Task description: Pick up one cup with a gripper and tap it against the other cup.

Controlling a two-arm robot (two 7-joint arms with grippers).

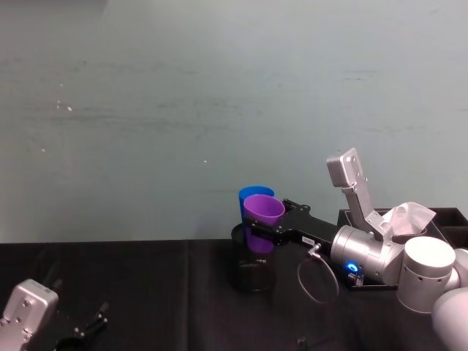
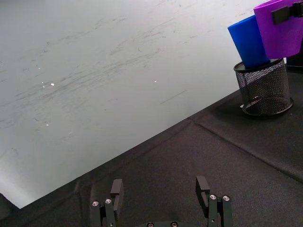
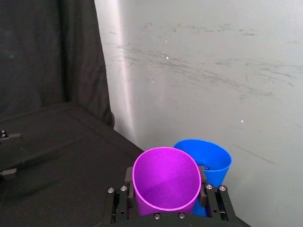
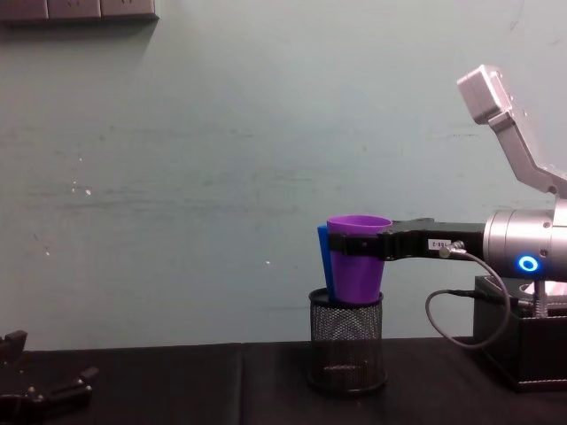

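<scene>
My right gripper [image 4: 359,243] is shut on the purple cup [image 4: 358,274] just below its rim and holds it upright above the black mesh pen holder [image 4: 347,345]. The cup's base dips just inside the holder's rim. The blue cup [image 4: 324,257] stands in that holder, leaning a little. The purple cup [image 3: 165,182] presses side by side against the blue cup [image 3: 208,161], on its near side. From the head view, the purple cup [image 1: 263,208] sits in front of the blue one [image 1: 254,193]. My left gripper [image 2: 161,187] rests open and empty at the table's near left.
The black-clothed table [image 1: 146,292] stands against a pale green wall. A black box [image 1: 446,219] holding white tissue sits at the right, behind my right arm. The pen holder [image 1: 252,274] stands mid-table near the back edge.
</scene>
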